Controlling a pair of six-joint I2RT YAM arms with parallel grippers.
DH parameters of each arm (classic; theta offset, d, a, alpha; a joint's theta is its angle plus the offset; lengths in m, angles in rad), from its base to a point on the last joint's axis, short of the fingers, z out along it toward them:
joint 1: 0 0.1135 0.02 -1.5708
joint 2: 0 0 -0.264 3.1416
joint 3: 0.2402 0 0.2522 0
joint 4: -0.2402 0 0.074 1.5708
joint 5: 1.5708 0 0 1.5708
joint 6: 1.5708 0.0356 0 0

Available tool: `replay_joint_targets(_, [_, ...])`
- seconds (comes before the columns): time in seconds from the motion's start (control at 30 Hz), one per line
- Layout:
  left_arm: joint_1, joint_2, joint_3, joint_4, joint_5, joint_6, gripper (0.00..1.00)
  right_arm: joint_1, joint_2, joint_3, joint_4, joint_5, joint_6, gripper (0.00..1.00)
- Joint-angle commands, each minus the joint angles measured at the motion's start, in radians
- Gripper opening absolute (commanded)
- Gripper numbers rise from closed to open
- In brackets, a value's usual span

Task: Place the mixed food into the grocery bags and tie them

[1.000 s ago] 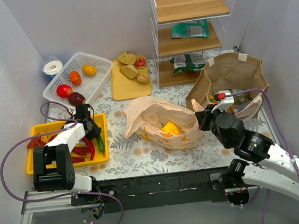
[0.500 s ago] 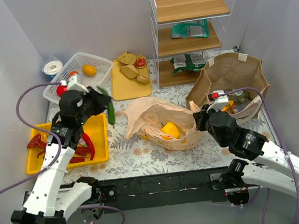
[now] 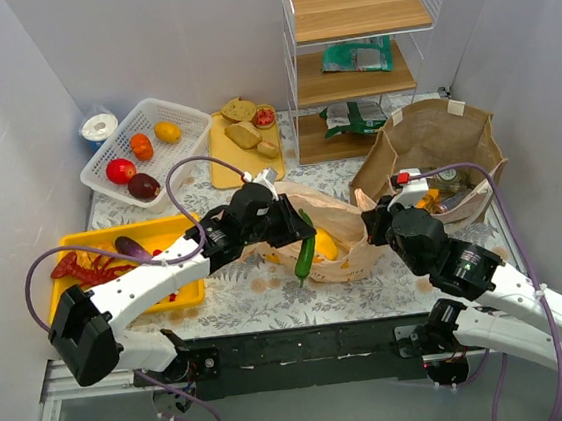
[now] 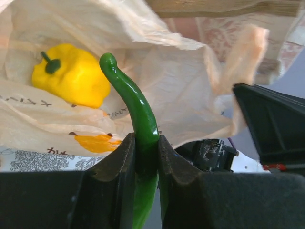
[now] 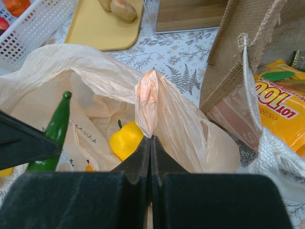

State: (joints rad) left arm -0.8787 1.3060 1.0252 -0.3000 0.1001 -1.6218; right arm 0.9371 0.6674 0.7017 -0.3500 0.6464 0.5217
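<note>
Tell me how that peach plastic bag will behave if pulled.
Probably floppy: the peach plastic bag is thin and crumpled, bunching where the right tool pinches it. Likely light, so it may slide. The yellow pepper inside could roll.

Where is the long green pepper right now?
The green pepper hangs near the middle of the top view, pinched in the left claw over the open peach plastic bag, just left of the yellow pepper inside.

**Q:** Light?
**A:** Bright, soft, from above; only faint shadows.
**Q:** Sharpness?
**A:** My left claw (image 4: 147, 143) is dark and blurred up close; the green pepper (image 4: 138, 109) in it carries a white sheen. Past my right claw (image 5: 150, 140), the plastic bag (image 5: 95, 81) glows through.
</note>
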Motion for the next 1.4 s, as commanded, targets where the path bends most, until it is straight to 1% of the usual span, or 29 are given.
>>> replay_joint_targets(0.0, [0.015,0.016,-0.039,0.09,-0.014,-0.084,0.0,0.0,0.006,0.047,0.026,-0.016,0.017,0.01])
replay_joint_targets(0.13, [0.033,0.117,-0.042,0.127,-0.011,-0.118,0.0,0.0,0.005,0.042,0.031,-0.022,0.021,0.01])
replay_joint_targets(0.17, [0.041,0.134,-0.042,0.157,-0.013,-0.122,0.0,0.0,0.004,0.042,0.032,-0.022,0.021,0.01])
replay_joint_targets(0.3, [0.101,0.203,-0.011,0.197,-0.031,-0.135,0.0,0.0,-0.003,0.045,0.029,-0.024,0.018,0.01])
replay_joint_targets(0.4, [0.144,0.246,0.009,0.225,-0.048,-0.154,0.02,0.0,-0.012,0.045,0.023,-0.017,0.018,0.01])
replay_joint_targets(0.43, [0.15,0.256,0.013,0.234,-0.06,-0.161,0.06,0.0,-0.012,0.044,0.023,-0.013,0.018,0.01])
replay_joint_targets(0.6, [0.173,0.318,0.068,0.254,-0.086,-0.162,0.13,0.0,-0.015,0.041,0.016,-0.004,0.017,0.01])
replay_joint_targets(0.63, [0.178,0.323,0.075,0.262,-0.088,-0.167,0.14,0.0,-0.015,0.039,0.014,-0.004,0.018,0.01])
replay_joint_targets(0.67, [0.181,0.326,0.078,0.278,-0.088,-0.171,0.18,0.0,-0.015,0.038,0.016,-0.005,0.018,0.01])
replay_joint_targets(0.73, [0.185,0.338,0.09,0.282,-0.088,-0.182,0.21,0.0,-0.014,0.038,0.016,-0.007,0.018,0.01])
replay_joint_targets(0.77, [0.188,0.341,0.095,0.285,-0.088,-0.184,0.24,0.0,-0.012,0.038,0.016,-0.008,0.018,0.01])
replay_joint_targets(0.9, [0.19,0.34,0.095,0.294,-0.112,-0.217,0.28,0.0,-0.012,0.032,0.02,-0.007,0.018,0.01])
replay_joint_targets(1.1, [0.192,0.309,0.044,0.381,-0.123,-0.296,0.29,0.0,-0.002,0.028,0.025,-0.016,0.018,0.01])
replay_joint_targets(1.13, [0.192,0.309,0.042,0.386,-0.129,-0.302,0.31,0.0,-0.002,0.027,0.026,-0.017,0.017,0.01])
replay_joint_targets(1.2, [0.192,0.328,0.052,0.375,-0.137,-0.3,0.38,0.0,-0.002,0.027,0.026,-0.017,0.018,0.01])
replay_joint_targets(1.23, [0.192,0.337,0.058,0.368,-0.132,-0.282,0.44,0.0,-0.003,0.027,0.026,-0.016,0.018,0.01])
replay_joint_targets(1.3, [0.192,0.366,0.078,0.334,-0.105,-0.257,0.53,0.002,-0.006,0.03,0.026,-0.016,0.018,0.01])
replay_joint_targets(1.33, [0.192,0.372,0.085,0.308,-0.102,-0.245,0.62,0.0,-0.006,0.03,0.025,-0.014,0.018,0.01])
replay_joint_targets(1.37, [0.192,0.374,0.093,0.306,-0.067,-0.201,0.76,-0.001,-0.011,0.03,0.023,-0.013,0.018,0.01])
